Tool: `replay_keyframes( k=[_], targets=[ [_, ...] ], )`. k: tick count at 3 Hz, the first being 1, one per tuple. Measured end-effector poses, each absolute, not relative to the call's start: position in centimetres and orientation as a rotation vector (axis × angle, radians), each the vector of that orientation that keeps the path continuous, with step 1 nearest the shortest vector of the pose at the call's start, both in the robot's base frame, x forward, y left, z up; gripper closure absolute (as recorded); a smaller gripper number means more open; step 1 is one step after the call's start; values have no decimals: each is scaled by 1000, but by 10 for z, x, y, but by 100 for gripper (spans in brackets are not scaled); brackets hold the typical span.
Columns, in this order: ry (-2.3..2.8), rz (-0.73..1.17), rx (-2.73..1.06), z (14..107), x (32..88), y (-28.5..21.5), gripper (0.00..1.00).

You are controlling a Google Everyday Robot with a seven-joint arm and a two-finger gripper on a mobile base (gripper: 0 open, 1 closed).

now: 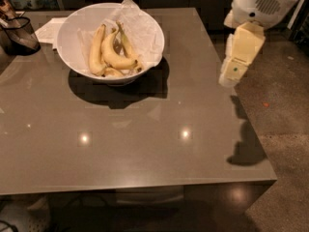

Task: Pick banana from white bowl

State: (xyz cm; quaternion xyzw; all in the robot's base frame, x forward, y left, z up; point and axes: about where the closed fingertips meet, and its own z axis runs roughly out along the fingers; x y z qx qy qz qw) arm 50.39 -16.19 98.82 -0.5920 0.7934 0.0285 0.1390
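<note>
The white bowl [77,28], lined with crumpled white paper, stands at the far left of the grey table [145,144]. In it lie several bananas. The banana [115,56] is the thick, strongly curved one in the middle. A longer, paler banana [96,50] lies to its left and a thin one [127,45] to its right. My gripper [229,77] hangs from the cream arm [246,42] over the table's right edge. It is well to the right of the bowl and holds nothing.
A black mesh holder [19,33] stands at the far left corner, with a white napkin [50,30] beside it behind the bowl. The arm's shadow [246,149] falls on the table's right edge. Speckled floor [285,129] lies to the right.
</note>
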Motion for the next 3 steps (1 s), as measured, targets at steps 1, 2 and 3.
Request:
replay_keyframes(
  k=[1,2,3],
  targets=[
    [2257,85,-1689,990,509,-158,0],
    [2222,103,-1687,1001,522,-124,0],
    [2215,90,-1714,1007,536,-97,0]
  ],
)
